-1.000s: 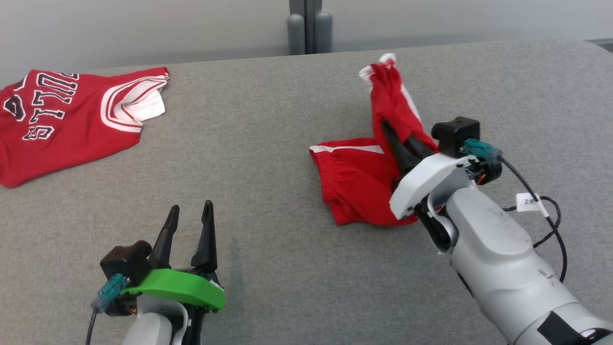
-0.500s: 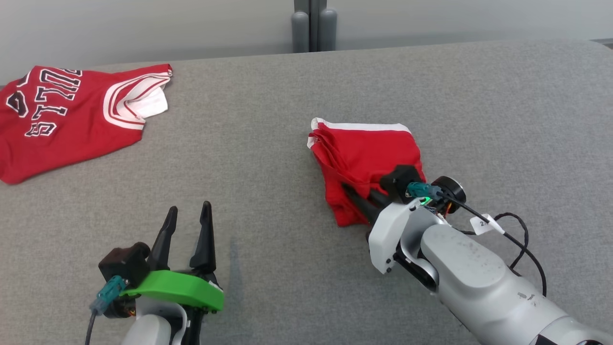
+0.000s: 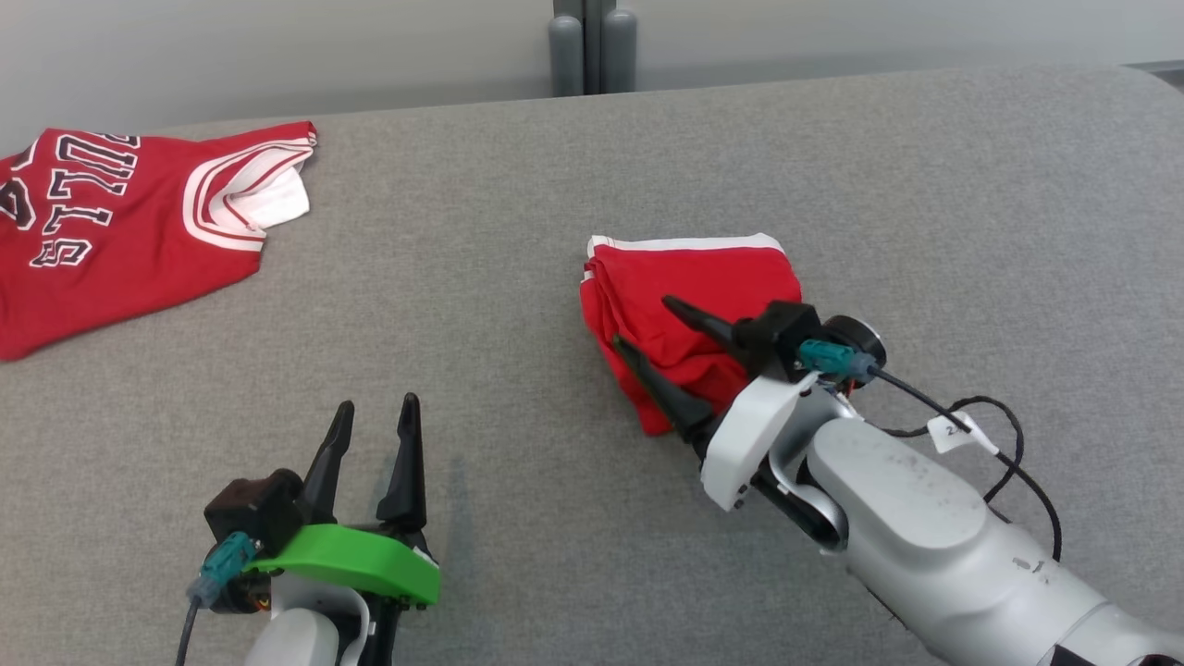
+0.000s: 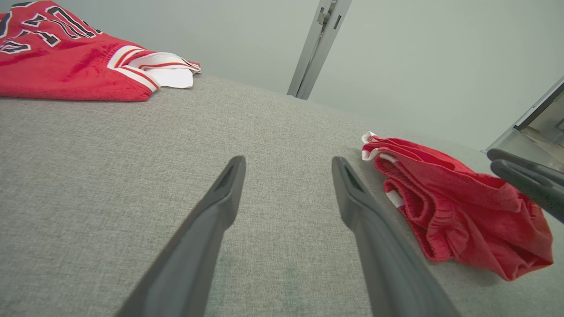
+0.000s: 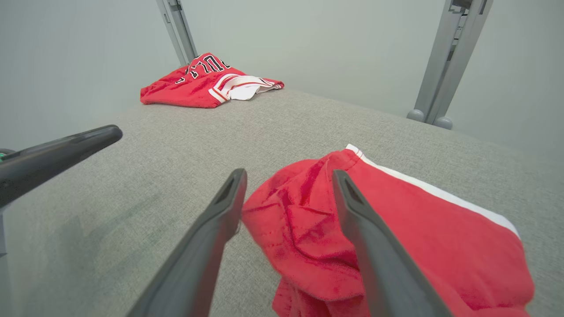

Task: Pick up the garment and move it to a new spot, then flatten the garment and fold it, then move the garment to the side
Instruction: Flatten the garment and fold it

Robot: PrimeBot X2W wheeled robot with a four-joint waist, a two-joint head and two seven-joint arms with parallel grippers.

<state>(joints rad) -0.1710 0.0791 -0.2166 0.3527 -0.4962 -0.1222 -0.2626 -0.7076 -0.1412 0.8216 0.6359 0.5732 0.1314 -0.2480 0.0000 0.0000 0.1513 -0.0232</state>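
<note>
Red shorts [image 3: 689, 287] lie folded right of centre on a grey cloth top [image 3: 518, 185] — the right gripper [image 3: 642, 321] is spread over their near edge, pinching nothing. Left gripper [image 3: 378, 403] also spread, well apart. Jersey [image 3: 120, 231] far left.

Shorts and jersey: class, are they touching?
Apart. The head view shows a wide stretch of grey surface between the shorts and the jersey.

Red jersey [image 3: 120, 222] with white trim and black-and-white lettering lies rumpled at my far left, near the back edge of the grey fabric surface [image 3: 481, 231]. Two grey posts [image 3: 583, 51] stand behind that edge, pale wall [image 3: 277, 46] beyond.
</note>
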